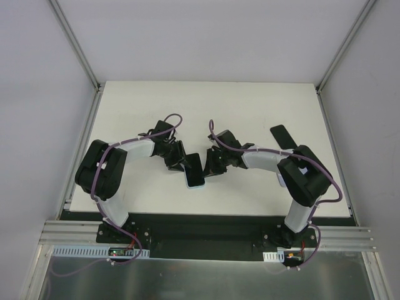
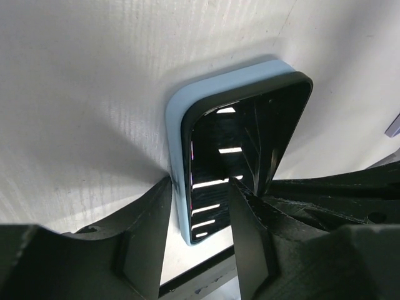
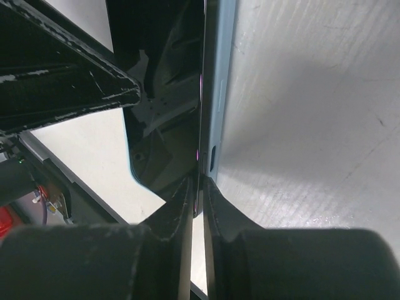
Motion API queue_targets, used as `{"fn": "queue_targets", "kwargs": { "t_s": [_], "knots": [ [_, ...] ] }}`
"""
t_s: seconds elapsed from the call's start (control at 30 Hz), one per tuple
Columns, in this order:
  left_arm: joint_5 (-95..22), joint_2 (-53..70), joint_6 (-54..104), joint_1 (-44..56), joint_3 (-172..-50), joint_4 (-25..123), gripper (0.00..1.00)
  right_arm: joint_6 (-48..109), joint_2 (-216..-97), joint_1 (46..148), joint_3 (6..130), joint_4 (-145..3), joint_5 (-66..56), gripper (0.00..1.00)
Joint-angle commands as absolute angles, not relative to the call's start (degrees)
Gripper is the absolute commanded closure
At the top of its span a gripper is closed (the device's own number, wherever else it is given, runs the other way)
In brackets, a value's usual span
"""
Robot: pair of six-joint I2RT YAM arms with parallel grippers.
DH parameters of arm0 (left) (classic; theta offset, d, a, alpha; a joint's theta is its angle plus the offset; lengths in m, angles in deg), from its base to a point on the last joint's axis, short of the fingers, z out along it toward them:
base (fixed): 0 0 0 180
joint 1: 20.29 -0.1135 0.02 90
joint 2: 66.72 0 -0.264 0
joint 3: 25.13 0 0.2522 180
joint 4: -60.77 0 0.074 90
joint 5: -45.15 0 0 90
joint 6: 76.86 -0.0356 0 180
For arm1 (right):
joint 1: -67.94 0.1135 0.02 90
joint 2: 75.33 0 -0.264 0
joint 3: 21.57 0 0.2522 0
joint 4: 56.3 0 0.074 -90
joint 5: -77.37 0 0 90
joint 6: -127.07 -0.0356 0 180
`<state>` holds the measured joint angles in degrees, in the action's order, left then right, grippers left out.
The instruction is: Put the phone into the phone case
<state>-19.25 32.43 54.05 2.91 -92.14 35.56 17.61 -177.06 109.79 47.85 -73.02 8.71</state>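
We look down on a white table (image 1: 250, 106). Two black robot arms meet at the centre of the top view over a light blue rubbery phone case (image 2: 177, 115) lying flat there. A glossy black slab phone (image 2: 247, 137) sits in it, tilted. In the left wrist view, its left edge is down inside the rim and its right edge is lifted.

The left gripper (image 2: 200, 187) is about half open and is closing on case and phone together, one finger by the case's outer side and the other over the screen. The right gripper (image 3: 199, 186) is almost closed, pinching the phone's thin edge. A flat black strip (image 1: 284, 137) lies well apart at the right of the top view.
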Motion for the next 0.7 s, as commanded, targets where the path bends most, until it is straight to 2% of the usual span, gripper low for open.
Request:
{"fn": "queue_targets", "kwargs": {
  "t_s": [0.0, 0.17, 0.23, 0.37, 0.5, 0.57, 0.67],
  "knots": [
    [-21.4, 34.0, 53.2, 4.2, -92.1, 34.3, 0.60, 17.8, -180.2, 110.8, 46.0, -70.8, 7.9, 0.91],
    [-22.0, 33.2, 54.1, 4.3, -91.4, 33.6, 0.67, 17.2, -181.5, 111.4, 45.5, -70.3, 7.2, 0.91],
    [-21.9, 33.5, 53.7, 4.3, -91.5, 33.3, 0.69, 16.8, -181.6, 111.6, 45.2, -70.3, 6.6, 0.88],
    [-22.0, 34.2, 53.5, 4.3, -91.5, 32.8, 0.79, 15.1, -181.7, 111.9, 44.3, -67.6, 6.1, 0.79],
    [-21.9, 34.3, 53.6, 4.3, -91.3, 32.7, 0.82, 14.9, -181.1, 112.0, 44.4, -67.5, 5.8, 0.59],
    [-21.8, 34.2, 53.6, 4.3, -91.3, 32.7, 0.83, 15.1, -180.4, 111.9, 44.7, -67.5, 5.9, 0.54],
    [-21.5, 34.2, 54.0, 4.3, -91.4, 32.8, 0.84, 14.7, -181.0, 112.0, 46.0, -66.8, 8.1, 0.52]
  ]
}}
